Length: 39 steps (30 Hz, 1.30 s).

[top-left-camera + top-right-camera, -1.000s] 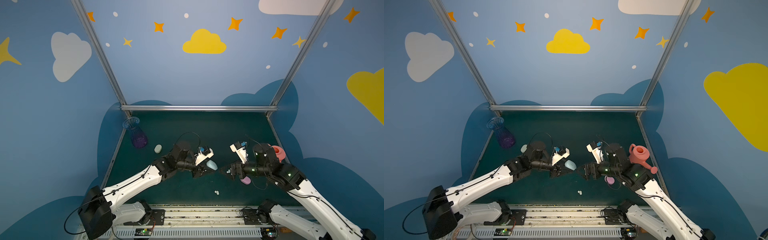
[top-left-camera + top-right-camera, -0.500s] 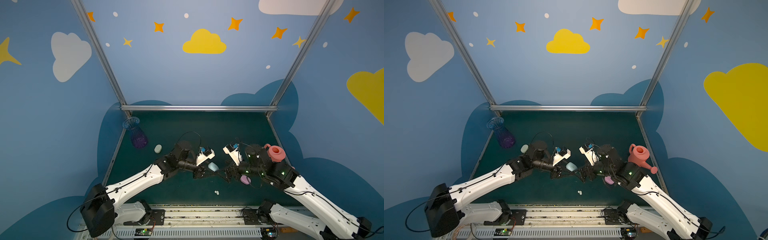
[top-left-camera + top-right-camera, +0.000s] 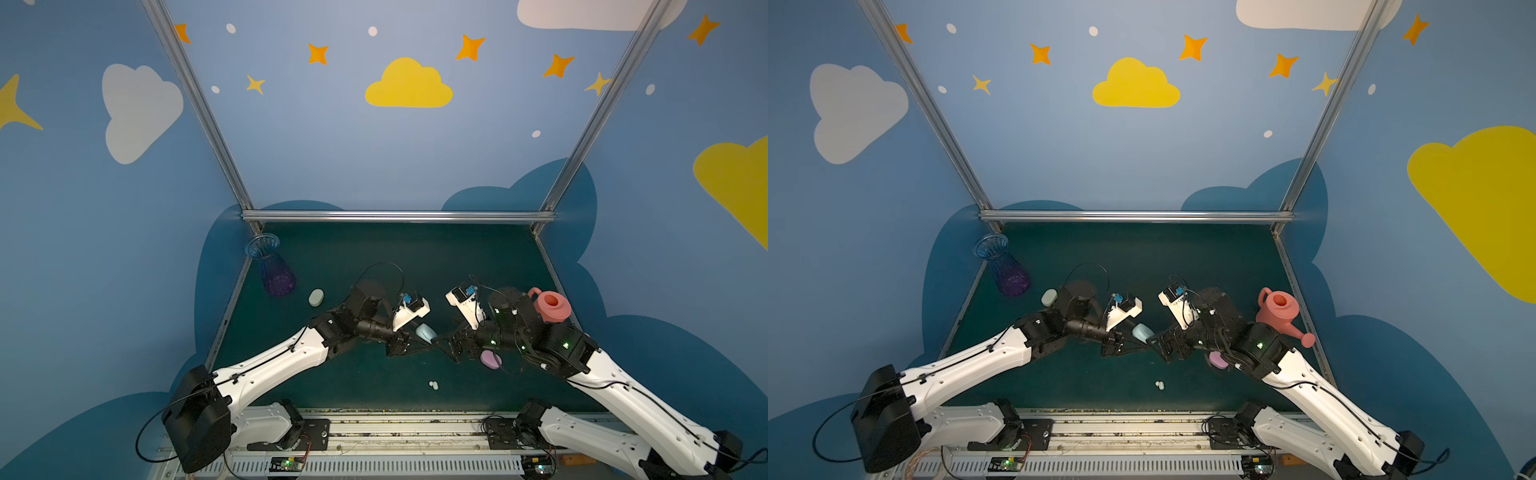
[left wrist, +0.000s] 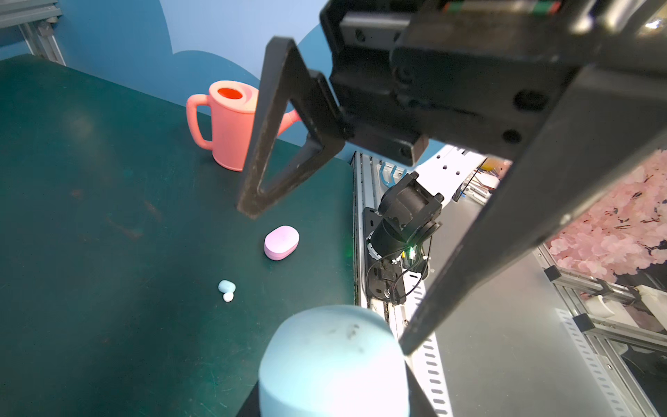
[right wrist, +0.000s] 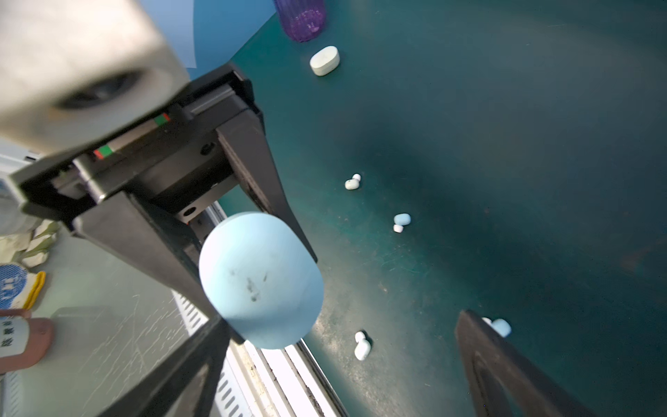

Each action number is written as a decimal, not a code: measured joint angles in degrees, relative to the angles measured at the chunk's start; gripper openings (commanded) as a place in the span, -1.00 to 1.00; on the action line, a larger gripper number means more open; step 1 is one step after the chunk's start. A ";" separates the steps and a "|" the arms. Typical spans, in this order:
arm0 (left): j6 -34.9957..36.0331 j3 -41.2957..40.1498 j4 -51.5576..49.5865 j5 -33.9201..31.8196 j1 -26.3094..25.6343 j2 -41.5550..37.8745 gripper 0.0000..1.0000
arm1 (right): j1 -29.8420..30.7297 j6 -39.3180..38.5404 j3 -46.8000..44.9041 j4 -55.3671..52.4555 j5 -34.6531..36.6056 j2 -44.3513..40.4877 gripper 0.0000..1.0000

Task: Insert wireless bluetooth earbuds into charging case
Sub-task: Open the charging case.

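A pale blue charging case (image 3: 425,332) is pinched in the left jaws above the middle of the counter (image 3: 374,257), with the right jaws spread wide just to its right. The earbuds (image 5: 401,220) are seen scattered on the counter nearby. The case looks shut; opening it is judged the step in hand, a lid edge to be caught by the right jaws next.

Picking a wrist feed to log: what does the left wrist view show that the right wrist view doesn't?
Only left wrist: the pink watering can and the pink case. Only right wrist: the white case and the purple vase. Both: the blue case held in the left gripper, the open right gripper, and earbuds on the mat, one versus four.
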 measured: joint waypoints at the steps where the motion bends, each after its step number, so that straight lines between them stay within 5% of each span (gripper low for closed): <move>1: 0.00 0.00 -0.11 -0.09 0.00 0.00 -0.57 | -0.02 0.00 0.44 -0.39 0.74 0.04 0.91; 13: -0.04 0.00 -0.28 0.92 -1.27 -0.61 -0.57 | -2.58 1.46 2.23 -1.84 6.97 1.57 0.91; 26: -1.46 -0.39 2.12 -0.66 -1.60 -2.05 -0.58 | -3.87 3.56 4.83 -3.98 3.15 1.92 0.94; 39: -5.03 -8.59 6.78 -9.53 -0.87 -9.38 -0.58 | -4.09 12.13 7.10 -8.92 -0.07 0.22 0.94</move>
